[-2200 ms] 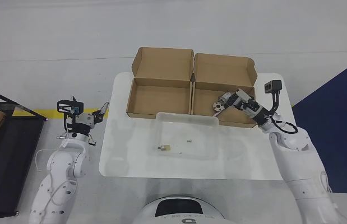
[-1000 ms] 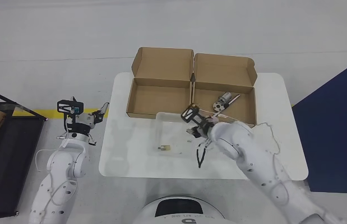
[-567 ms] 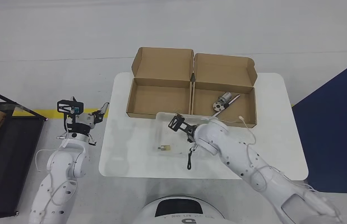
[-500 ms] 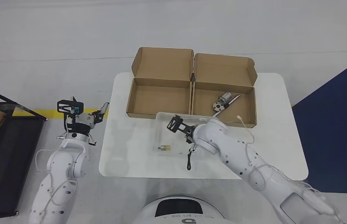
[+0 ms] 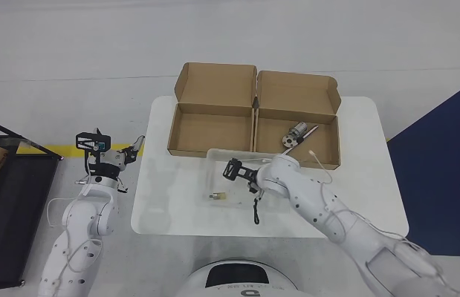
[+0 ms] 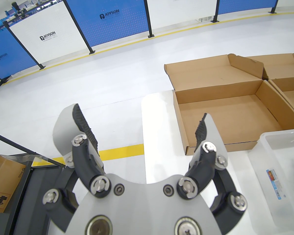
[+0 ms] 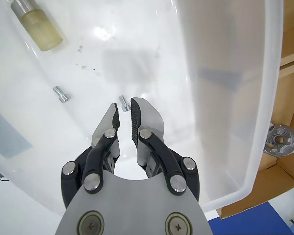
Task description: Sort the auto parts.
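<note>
My right gripper [image 7: 124, 102] is down inside the clear plastic tray [image 7: 267, 74], open by a narrow gap, with a small silver bolt [image 7: 124, 104] lying between its fingertips. A second small bolt [image 7: 61, 94] and a yellowish cylinder with a threaded steel end [image 7: 36, 29] lie on the tray floor farther off; the cylinder [image 5: 217, 196] also shows from above. A round metal part [image 5: 291, 138] rests in the right cardboard box [image 5: 319, 152]. My left gripper [image 6: 139, 121] hangs open and empty off the table's left side [image 5: 133, 145].
The left cardboard box [image 5: 211, 132] stands open with nothing inside. Both boxes sit behind the tray [image 5: 215, 156] on the white table [image 5: 170, 215]. A dark cart [image 5: 14, 200] stands on the floor at the far left.
My right arm swung from the right box, leaving the round metal part there, over to the tray and settled its gripper at the small bolt. The left arm has not moved.
</note>
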Tool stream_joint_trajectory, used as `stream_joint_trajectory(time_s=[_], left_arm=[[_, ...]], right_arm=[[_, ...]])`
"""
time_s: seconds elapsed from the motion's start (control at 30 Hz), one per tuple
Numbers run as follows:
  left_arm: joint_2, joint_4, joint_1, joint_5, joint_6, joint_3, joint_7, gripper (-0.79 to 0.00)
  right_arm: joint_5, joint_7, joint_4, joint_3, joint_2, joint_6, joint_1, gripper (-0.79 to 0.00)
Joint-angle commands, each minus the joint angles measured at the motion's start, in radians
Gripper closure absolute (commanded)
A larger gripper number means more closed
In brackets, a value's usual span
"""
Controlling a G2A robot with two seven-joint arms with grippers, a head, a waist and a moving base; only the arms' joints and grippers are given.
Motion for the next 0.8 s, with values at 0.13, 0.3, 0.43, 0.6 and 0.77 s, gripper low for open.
stream_joint_trajectory(time_s=[0.13,0.3,0.43,0.6,0.77], left_arm=[[0.0,0.0,0.0,0.0,0.0,0.0,0.0,-0.785],[0.0,0.0,0.0,0.0,0.0,0.0,0.0,-0.785],[0.0,0.0,0.0,0.0,0.0,0.0,0.0,-0.785],[0.0,0.0,0.0,0.0,0.0,0.0,0.0,-0.785],[0.0,0.0,0.0,0.0,0.0,0.0,0.0,-0.785]], right_arm=[[0.006,-0.023,0.06,-0.019,-0.015,-0.017,0.019,-0.151],[0.01,-0.025,0.097,-0.032,-0.028,-0.019,0.033,-0.175],[0.012,-0.032,0.124,-0.041,-0.037,-0.026,0.042,-0.169],[0.008,-0.04,0.148,-0.048,-0.045,-0.033,0.047,-0.139],[-0.002,-0.044,0.161,-0.053,-0.051,-0.032,0.048,0.0]])
